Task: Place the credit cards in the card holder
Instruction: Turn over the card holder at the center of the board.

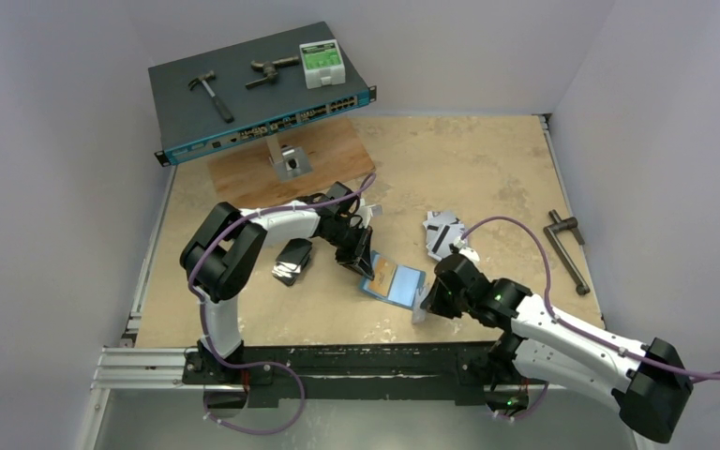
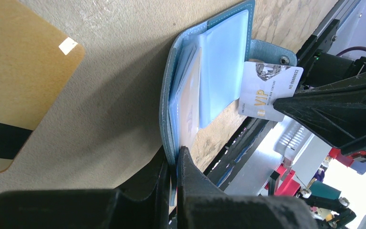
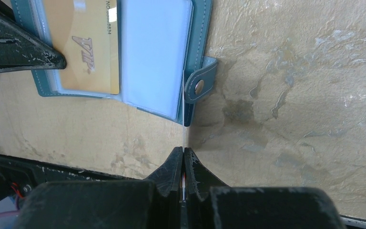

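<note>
Frankly, the silver card (image 2: 267, 93) could miss the slot mouth and butt against the card holder (image 3: 157, 57) or its snap tab (image 3: 199, 87). That would twist it in my thin grip or shove the holder across the tabletop (image 3: 290, 95). My right pincer (image 3: 184, 152) is clamped on that card, edge-on just beside the holder's tab side. My left pincer (image 2: 175, 155) pinches the open holder's opposite edge.

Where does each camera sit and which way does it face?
Top external: above, behind the bases, looking down on the tan table; both arms show.
Left wrist: along the left gripper, shut on the teal-blue folding card holder.
Right wrist: along the right gripper, shut on a silver-grey plastic card, facing the holder.
All share the holder.
</note>
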